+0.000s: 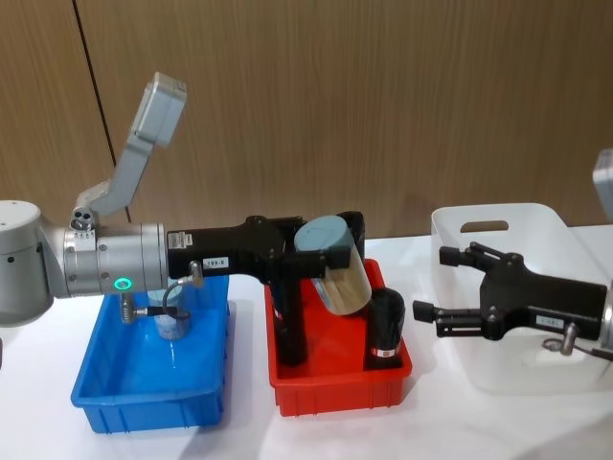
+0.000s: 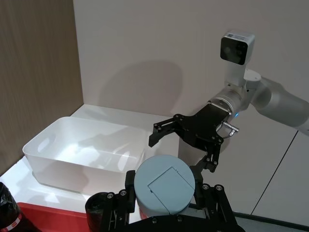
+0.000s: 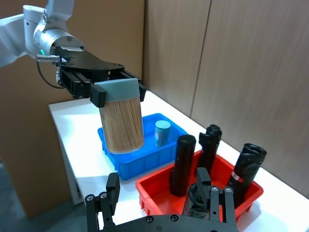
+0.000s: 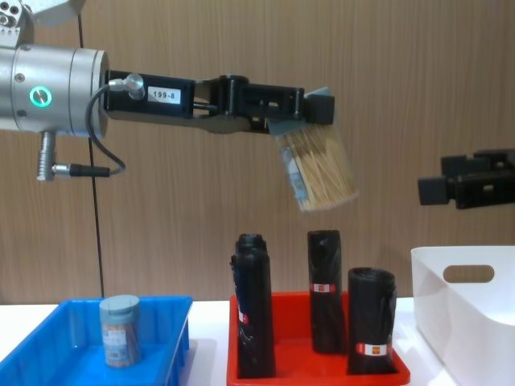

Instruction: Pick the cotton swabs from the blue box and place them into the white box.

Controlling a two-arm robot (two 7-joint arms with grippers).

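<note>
My left gripper [image 1: 328,257] is shut on a tub of cotton swabs [image 1: 343,280], gripping it near its grey-blue lid. It holds the tub tilted in the air above the red tray, as the chest view shows [image 4: 320,172]. A second tub of cotton swabs [image 1: 173,322] stands upright in the blue box [image 1: 144,395] at the left. The white box [image 1: 536,222] stands at the right. My right gripper [image 1: 433,283] hovers over its near-left part, open and holding nothing. The left wrist view shows those fingers spread [image 2: 159,129] beyond the lid [image 2: 164,186].
A red tray [image 1: 335,391] sits between the two boxes and holds several upright black rolls [image 4: 326,289] with red labels, right under the carried tub. A wooden wall stands close behind the white table.
</note>
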